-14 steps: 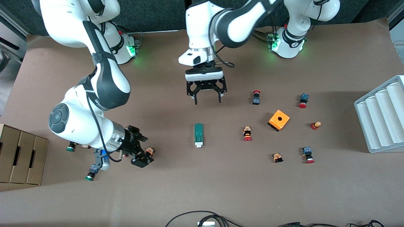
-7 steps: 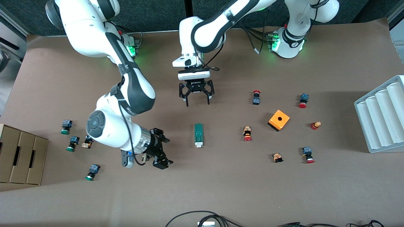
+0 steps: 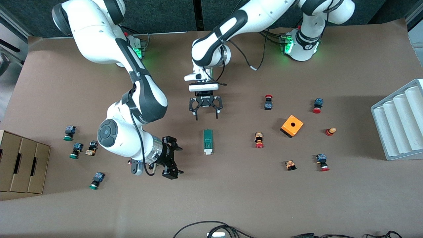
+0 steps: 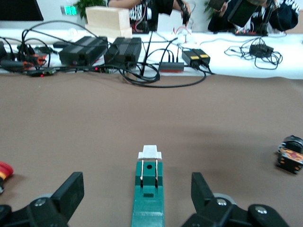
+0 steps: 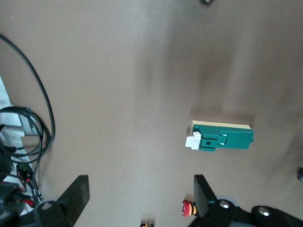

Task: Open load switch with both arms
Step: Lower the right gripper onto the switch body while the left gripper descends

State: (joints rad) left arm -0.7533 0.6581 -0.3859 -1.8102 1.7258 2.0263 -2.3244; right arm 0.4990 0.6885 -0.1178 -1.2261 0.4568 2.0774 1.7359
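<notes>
Front view, load switch (image 3: 208, 141) flat on bare table (image 3: 231, 198), left gripper (image 3: 205, 114) spread above its green end, right gripper (image 3: 176, 160) spread beside it, neither touching.

Even, bright overhead light covers the brown counter (image 3: 231, 198) in the front view, with soft, diffuse shadows under both arms and beside the small parts. Green indicator lamps glow at the two bases. The left wrist view is sharp nearby and softer toward the cluttered background; the right wrist view shows smeared shadows and slight blur.
</notes>
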